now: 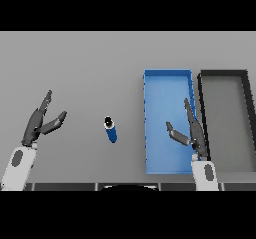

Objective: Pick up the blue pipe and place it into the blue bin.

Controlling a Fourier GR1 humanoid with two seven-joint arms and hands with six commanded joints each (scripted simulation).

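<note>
A short blue pipe (111, 129) stands left of the rectangular blue bin (168, 75); both hands' fingers (45, 104) spread wide.

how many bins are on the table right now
2: the blue bin lies right of centre, partly under the right robot hand; the black bin sits beside it, farther right. None looks hidden.

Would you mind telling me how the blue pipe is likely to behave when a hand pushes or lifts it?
The blue pipe stands on its end on the grey table, so it may tip over if nudged sideways. It looks short and rigid, probably not floppy. Its smooth surface could slip in a loose grasp.
</note>
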